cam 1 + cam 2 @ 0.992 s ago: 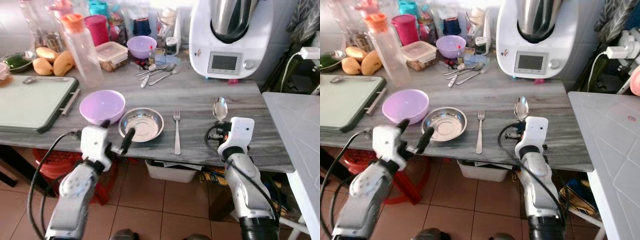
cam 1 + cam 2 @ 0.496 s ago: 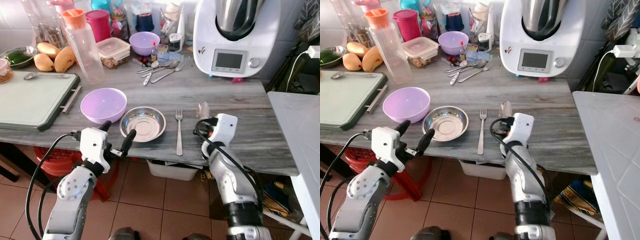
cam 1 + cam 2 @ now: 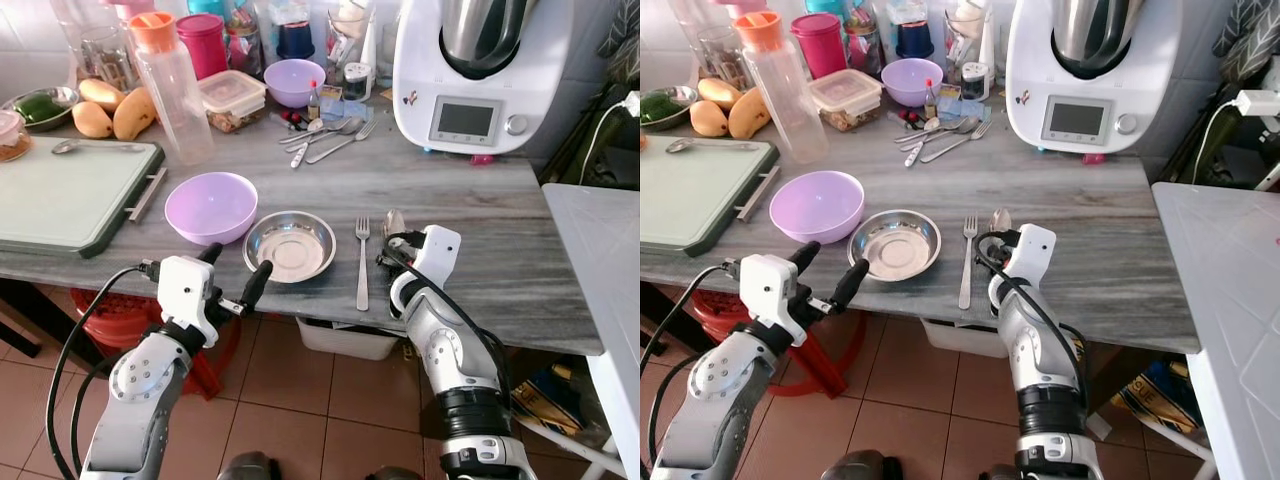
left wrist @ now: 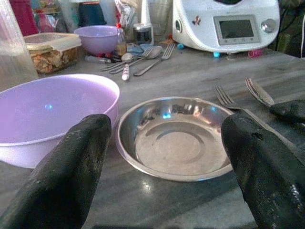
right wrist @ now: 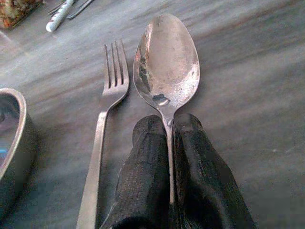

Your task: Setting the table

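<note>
Leftmost, a green cutting board lies on the grey wood-grain counter, clear of the place setting. Next comes the purple bowl, touching the steel dish, which seems to mark the setting's centre. Just short of them, off the counter's front edge, the left gripper hovers with its fingers spread wide, framing both vessels in its wrist view, likely on standby. Right of the dish lies the fork, tines pointing away from the robot. Beside it, the right gripper pinches the spoon by its handle, bowl forward and parallel to the fork, apparently to set it alongside. Further right, a white kitchen machine stands at the back; bottles, containers and loose cutlery crowd the wall, and terracotta tiles cover the floor.
</note>
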### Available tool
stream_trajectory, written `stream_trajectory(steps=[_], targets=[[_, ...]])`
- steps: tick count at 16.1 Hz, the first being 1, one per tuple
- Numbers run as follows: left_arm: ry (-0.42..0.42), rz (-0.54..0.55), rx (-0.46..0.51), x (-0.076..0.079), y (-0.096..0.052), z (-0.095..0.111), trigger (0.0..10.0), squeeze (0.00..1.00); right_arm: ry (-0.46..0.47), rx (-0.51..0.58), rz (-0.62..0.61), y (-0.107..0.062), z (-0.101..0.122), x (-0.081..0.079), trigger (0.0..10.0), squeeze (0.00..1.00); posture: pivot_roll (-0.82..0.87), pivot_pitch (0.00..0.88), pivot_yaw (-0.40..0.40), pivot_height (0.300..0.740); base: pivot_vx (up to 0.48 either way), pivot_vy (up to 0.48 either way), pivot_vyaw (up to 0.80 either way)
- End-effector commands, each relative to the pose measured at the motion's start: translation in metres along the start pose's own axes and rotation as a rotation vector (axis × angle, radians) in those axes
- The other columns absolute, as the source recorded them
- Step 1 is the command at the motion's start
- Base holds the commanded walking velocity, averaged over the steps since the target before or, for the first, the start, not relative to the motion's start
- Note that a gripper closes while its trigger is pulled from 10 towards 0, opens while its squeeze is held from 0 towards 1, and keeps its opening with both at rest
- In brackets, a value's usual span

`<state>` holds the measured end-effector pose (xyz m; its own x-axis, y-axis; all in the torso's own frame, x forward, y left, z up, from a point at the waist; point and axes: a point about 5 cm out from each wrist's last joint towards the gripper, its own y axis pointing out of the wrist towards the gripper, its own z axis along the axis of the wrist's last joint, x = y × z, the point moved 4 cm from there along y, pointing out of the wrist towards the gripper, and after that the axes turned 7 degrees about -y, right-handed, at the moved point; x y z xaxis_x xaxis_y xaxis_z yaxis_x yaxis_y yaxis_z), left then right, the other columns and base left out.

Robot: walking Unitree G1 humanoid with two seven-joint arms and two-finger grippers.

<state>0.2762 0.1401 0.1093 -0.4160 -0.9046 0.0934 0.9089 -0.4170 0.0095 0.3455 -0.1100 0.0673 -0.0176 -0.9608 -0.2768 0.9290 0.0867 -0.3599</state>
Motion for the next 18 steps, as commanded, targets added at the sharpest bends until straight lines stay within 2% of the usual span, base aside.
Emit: stream_trajectory(steps=[1,10,18], targets=[[0.009,-0.011,-0.004,0.002,-0.001,0.002,10.0,0.0,0.013,-0.036,-0.004,-0.001,-0.009,-0.001,10.0,0.0,0.02,0.011,0.034,0.74,0.0,0.0,0.0],[-0.004,-0.018,-0.011,0.007,0.002,0.0,10.0,0.0,0.013,-0.027,-0.053,0.008,0.0,0.009,10.0,0.0,0.02,0.016,0.034,0.74,0.0,0.0,0.0],[-0.01,-0.019,-0.014,0.01,0.002,-0.001,10.0,0.0,-0.001,-0.029,-0.033,0.017,0.004,0.003,10.0,0.0,0.02,0.017,0.031,0.74,0.0,0.0,0.0]])
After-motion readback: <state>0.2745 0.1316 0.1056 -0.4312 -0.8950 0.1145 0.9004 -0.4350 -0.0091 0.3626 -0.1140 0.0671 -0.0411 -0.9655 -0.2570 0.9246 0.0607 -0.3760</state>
